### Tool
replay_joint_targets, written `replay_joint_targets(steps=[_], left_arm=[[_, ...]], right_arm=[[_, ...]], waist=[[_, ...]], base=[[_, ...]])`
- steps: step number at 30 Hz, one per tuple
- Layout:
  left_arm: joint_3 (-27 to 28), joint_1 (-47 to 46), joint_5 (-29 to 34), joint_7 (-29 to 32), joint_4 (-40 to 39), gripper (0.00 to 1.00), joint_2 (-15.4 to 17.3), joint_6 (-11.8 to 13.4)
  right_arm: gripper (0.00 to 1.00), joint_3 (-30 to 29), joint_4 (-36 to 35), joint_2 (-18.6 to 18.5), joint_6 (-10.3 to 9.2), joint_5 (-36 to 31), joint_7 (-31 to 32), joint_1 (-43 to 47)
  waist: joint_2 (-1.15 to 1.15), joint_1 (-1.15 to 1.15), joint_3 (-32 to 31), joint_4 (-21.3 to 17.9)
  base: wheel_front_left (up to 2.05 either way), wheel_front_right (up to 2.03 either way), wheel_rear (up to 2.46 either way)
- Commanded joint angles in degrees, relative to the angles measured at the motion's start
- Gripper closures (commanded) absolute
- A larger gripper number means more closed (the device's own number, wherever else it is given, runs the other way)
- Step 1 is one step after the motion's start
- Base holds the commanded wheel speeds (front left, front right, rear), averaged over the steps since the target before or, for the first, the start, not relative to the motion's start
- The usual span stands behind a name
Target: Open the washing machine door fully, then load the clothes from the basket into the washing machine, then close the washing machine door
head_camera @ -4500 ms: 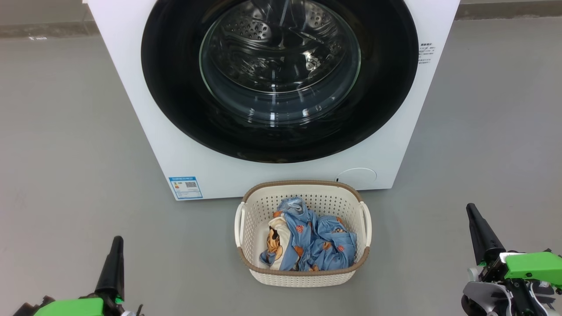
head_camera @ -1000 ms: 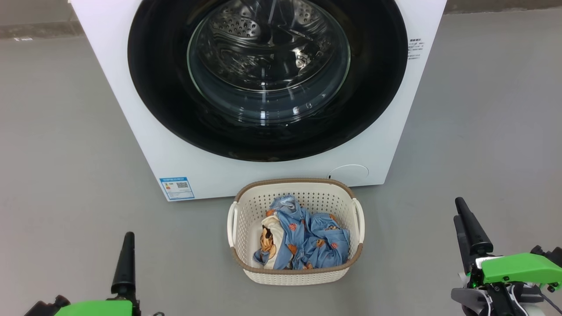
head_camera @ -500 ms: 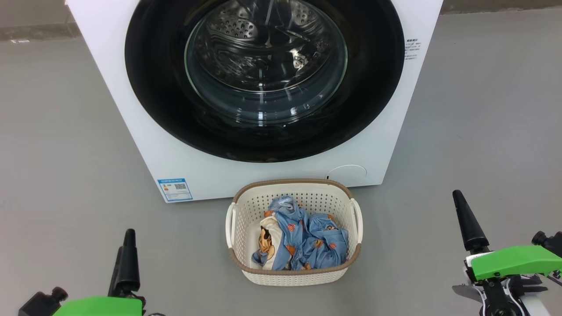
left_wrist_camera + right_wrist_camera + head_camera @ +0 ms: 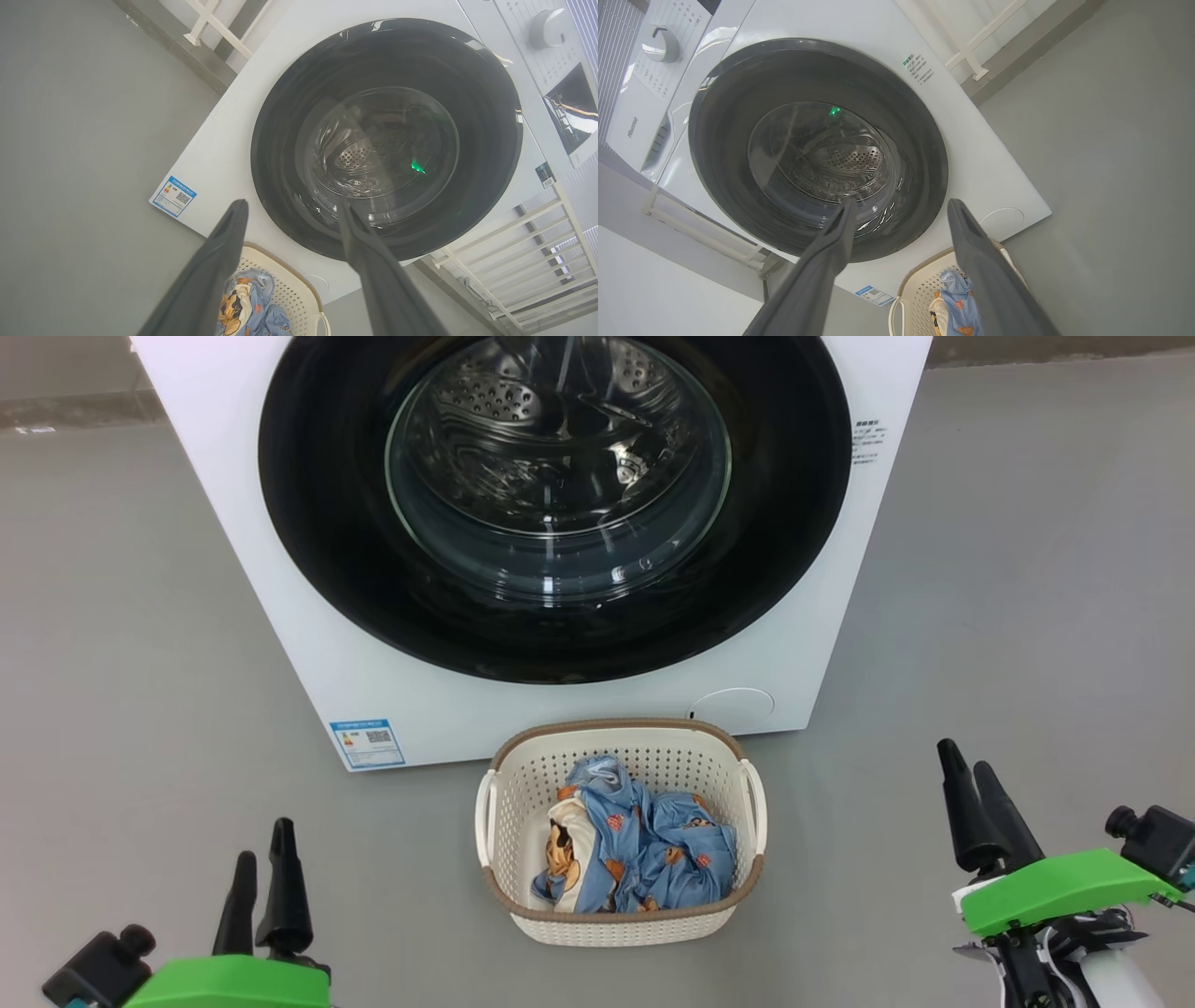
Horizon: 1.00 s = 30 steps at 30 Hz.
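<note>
The white washing machine (image 4: 308, 644) stands ahead, its round black-rimmed door (image 4: 327, 560) shut flat against the front, the steel drum visible through the glass bowl. On the floor just before it sits the cream basket (image 4: 616, 926) holding the light blue and cream clothes (image 4: 644, 854). My left gripper (image 4: 263, 845) is low at the left, open and holding nothing. My right gripper (image 4: 966, 775) is low at the right, open and holding nothing. Both wrist views look up at the door (image 4: 280, 116) (image 4: 733, 74) past spread fingers.
Grey floor (image 4: 140, 728) lies on both sides of the machine and basket. A blue label (image 4: 366, 743) is on the machine's lower left corner and a round service flap (image 4: 738, 705) on its lower right. White railings (image 4: 514, 242) stand beside the machine.
The camera has shifted slightly, so the machine and basket sit a little further left. Both grippers have turned at the wrist, so each now shows two separate fingers.
</note>
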Motion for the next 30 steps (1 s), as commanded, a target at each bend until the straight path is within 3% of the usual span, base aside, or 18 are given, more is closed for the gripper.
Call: replay_joint_targets(steps=[1,30], left_arm=[[0.83,-2.57,2.33,-0.87,-0.94,0.00,0.83,0.19],[0.06,-4.26,20.69,-5.74,1.11,0.00,0.60,0.69]], right_arm=[[0.00,1.08,-1.18,-0.79,0.21,-2.28,-0.84,-3.03],[0.00,6.15,-0.69,-3.22,0.25,-18.75,-5.71,-5.21]], waist=[[0.00,0.00,-0.06,-0.06],[0.00,0.00,-0.35,-0.31]], base=[[0.00,0.00,0.00],[0.00,0.00,0.00]])
